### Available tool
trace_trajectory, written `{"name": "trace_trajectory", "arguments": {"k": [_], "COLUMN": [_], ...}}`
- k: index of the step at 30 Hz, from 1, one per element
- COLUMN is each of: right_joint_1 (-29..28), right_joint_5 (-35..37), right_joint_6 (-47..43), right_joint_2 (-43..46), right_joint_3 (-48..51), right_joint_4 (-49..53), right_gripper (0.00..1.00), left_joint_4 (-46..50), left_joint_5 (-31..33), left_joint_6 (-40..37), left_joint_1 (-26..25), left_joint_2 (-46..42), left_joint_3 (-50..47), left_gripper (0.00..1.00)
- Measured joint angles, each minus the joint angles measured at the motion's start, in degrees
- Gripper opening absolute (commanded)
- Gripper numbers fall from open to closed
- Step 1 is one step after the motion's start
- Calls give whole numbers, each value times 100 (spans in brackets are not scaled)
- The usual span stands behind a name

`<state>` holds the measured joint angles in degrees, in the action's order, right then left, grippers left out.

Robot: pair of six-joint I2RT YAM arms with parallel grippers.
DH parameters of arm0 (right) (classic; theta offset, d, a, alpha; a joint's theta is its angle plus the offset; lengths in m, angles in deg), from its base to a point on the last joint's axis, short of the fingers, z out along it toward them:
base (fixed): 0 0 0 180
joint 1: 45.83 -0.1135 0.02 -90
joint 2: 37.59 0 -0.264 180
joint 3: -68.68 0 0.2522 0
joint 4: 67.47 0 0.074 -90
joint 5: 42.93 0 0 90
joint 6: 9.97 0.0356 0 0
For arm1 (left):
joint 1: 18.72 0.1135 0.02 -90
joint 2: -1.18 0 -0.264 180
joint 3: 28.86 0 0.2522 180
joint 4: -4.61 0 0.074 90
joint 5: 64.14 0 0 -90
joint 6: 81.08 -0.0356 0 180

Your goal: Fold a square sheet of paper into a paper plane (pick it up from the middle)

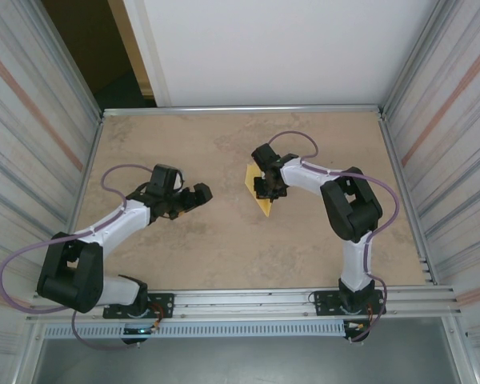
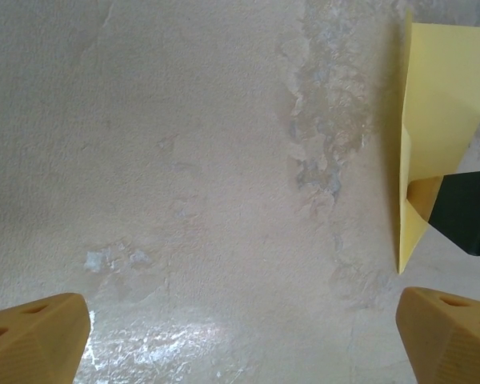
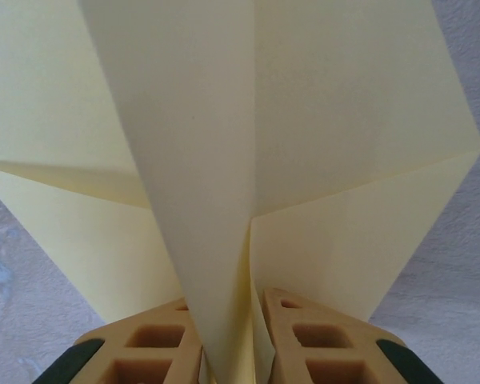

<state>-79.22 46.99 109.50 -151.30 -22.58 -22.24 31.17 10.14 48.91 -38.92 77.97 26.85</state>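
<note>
**A:** Where was the small yellow kite-shaped paper plane (image 1: 256,198)?

**B:** Centre-right of the tan mottled tabletop (image 1: 224,256), in the right gripper (image 1: 270,189). On the rt wrist cam both tan fingers (image 3: 164,348) were slightly apart, astride the centre crease, w/ wings fanning out either side.

**A:** And the other arm?

**B:** The left gripper (image 1: 202,194) was spread wide, holding nothing. Its wrist cam had one fingertip in each bottom corner and bare table between.

**A:** What did the next move turn on?

**B:** From the left gripper the plane lay at approx 3 o'clock, near but apart. In the top view its long axis ran approx 11 to 5, narrow end toward 5. The rt arm was nearer, since it had the paper. My guess: any further crease needed the left to come in from the plane's 9 o'clock side.

**A:** Did the views differ?

**B:** The top cam gave the arm layout. The rt wrist cam gave the fingers close up. The left wrist cam had the plane at its 2 o'clock, w/ a folded flap and the rt gripper's dark body behind. Couldn't tell if the paper touched the table.
</note>
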Motion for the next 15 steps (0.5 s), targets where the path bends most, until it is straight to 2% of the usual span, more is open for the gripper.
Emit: {"name": "trace_trajectory", "arguments": {"k": [15], "right_joint_1": [-116], "right_joint_5": [293], "right_joint_6": [2], "right_joint_2": [-203], "right_joint_3": [-118], "right_joint_4": [4], "right_gripper": [31], "left_joint_4": [4], "left_joint_5": [-2], "left_joint_6": [0], "left_joint_1": [0], "left_joint_2": [2], "left_joint_3": [-146], "left_gripper": [99]}}
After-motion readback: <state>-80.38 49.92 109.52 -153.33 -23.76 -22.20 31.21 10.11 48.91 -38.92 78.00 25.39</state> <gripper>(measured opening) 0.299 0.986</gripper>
